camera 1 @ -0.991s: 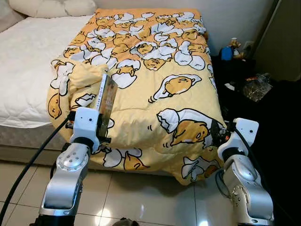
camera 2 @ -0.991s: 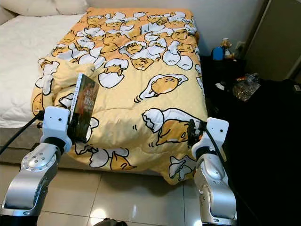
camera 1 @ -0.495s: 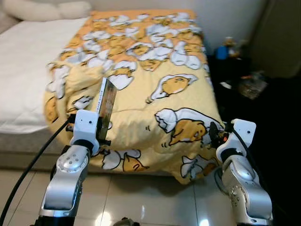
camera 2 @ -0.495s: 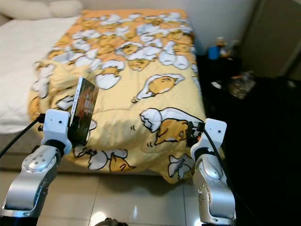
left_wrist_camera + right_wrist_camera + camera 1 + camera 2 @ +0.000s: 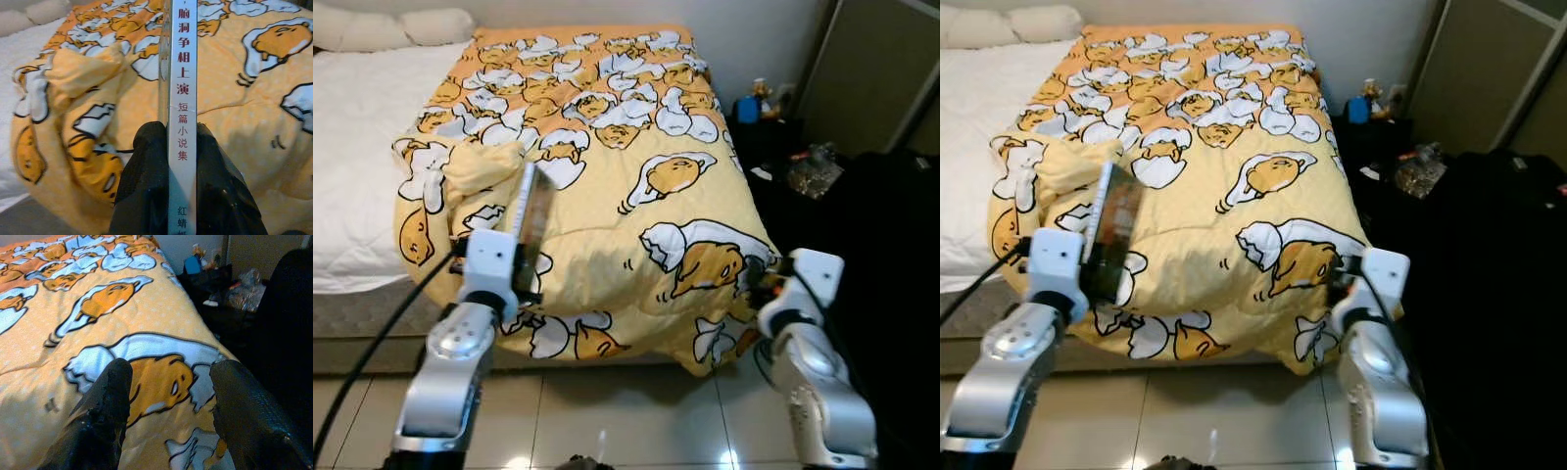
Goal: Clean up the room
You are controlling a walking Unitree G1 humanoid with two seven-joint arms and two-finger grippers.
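Observation:
A thin book [image 5: 530, 217] stands upright in my left gripper [image 5: 523, 266], which is shut on its lower end; its white spine with printed characters [image 5: 182, 98] runs between the two black fingers [image 5: 146, 181]. It hovers over the near left corner of a yellow quilt [image 5: 636, 186] with cartoon egg prints that covers the bed. My right gripper [image 5: 168, 396] is open, with nothing between its fingers, above the quilt's near right corner [image 5: 744, 284].
The bare white mattress [image 5: 352, 147] and pillows [image 5: 382, 26] lie to the left. A dark nightstand area at the right holds a blue item [image 5: 747, 108], a small figure and a clear plastic bag [image 5: 811, 168]. Glossy tiled floor [image 5: 617, 421] lies below the bed's foot.
The whole view has shifted, now taking in more of the dark area right of the bed. Both arms keep their poses and the book stays in the left gripper.

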